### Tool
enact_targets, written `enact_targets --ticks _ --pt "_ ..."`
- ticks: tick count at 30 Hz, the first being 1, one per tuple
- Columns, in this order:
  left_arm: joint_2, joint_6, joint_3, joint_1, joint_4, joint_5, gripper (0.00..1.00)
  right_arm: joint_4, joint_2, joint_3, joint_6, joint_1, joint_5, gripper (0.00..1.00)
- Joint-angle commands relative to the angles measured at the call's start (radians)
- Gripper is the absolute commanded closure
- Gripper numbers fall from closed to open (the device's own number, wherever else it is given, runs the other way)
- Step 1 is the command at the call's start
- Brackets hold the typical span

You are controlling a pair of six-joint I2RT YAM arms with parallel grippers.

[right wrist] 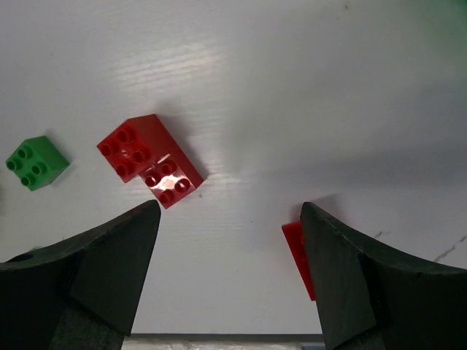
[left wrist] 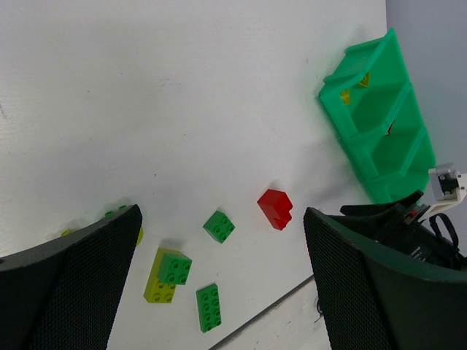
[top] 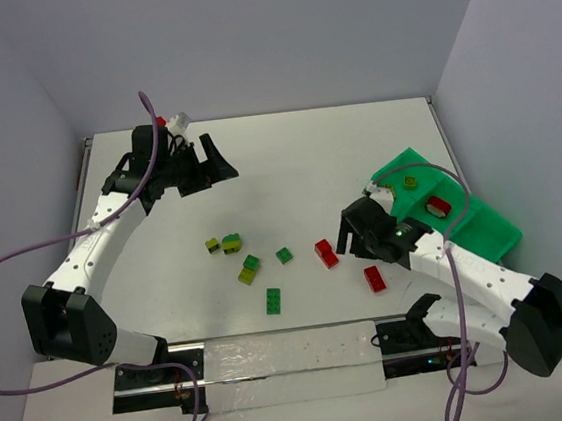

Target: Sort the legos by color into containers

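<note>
The right gripper (right wrist: 230, 211) is released, with nothing between its jaws, low over the table (right wrist: 292, 73). Just ahead of it lies an L-shaped red brick (right wrist: 149, 160). A second red brick (right wrist: 298, 251) peeks from behind one finger, and a green brick (right wrist: 36, 162) lies further off. The left gripper (left wrist: 221, 211) is spread wide and empty, at the table's far left. The tray (top: 495, 233) sits at the right edge, with a red piece (top: 438, 205) and a yellow-green piece (top: 411, 183) in separate compartments.

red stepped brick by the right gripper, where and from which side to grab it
Probably pinch the red stepped brick across its two long side walls, coming down from above with the right gripper. It lies studs-up with nothing touching it, so those flat parallel sides are free.
</note>
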Motion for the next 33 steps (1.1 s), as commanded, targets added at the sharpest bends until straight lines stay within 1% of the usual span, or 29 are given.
enact_targets --ticks 1,4,6,13,17,21,24,26,29,32,33 --pt "-0.034 0.009 0.015 -0.002 0.008 0.004 0.01 -0.12 -0.141 -0.112 0.252 -0.006 0.056 0.13" --pt "-0.032 0.008 0.011 -0.002 0.013 0.014 0.01 -0.142 -0.217 -0.176 0.352 -0.006 0.054 0.1" --pt "-0.028 0.006 0.009 -0.002 0.018 0.021 0.01 -0.137 -0.248 -0.209 0.37 -0.008 0.042 0.09" --pt "-0.019 -0.002 0.009 -0.002 0.029 0.036 0.01 -0.084 -0.193 -0.261 0.368 -0.009 -0.014 0.09" --pt "-0.03 0.0 0.002 -0.002 0.027 0.028 0.01 -0.041 -0.178 -0.271 0.353 -0.004 -0.063 0.11" --pt "-0.034 0.003 -0.004 -0.002 0.025 0.025 0.01 -0.051 -0.176 -0.266 0.351 0.004 -0.066 0.12" --pt "-0.037 -0.001 -0.011 -0.002 0.032 0.031 0.01 -0.061 -0.173 -0.265 0.357 0.004 -0.054 0.21" --pt "-0.039 -0.003 -0.012 -0.002 0.033 0.033 0.01 -0.063 -0.174 -0.266 0.362 0.004 -0.047 0.3" --pt "-0.04 0.001 -0.009 -0.002 0.029 0.035 0.01 -0.073 -0.18 -0.266 0.372 0.004 -0.029 0.52" --pt "-0.044 0.009 -0.011 -0.002 0.025 0.03 0.01 -0.097 -0.186 -0.252 0.377 0.004 -0.009 0.8" --pt "-0.045 0.01 -0.013 -0.002 0.023 0.027 0.01 -0.113 -0.187 -0.236 0.375 0.004 0.006 0.88"
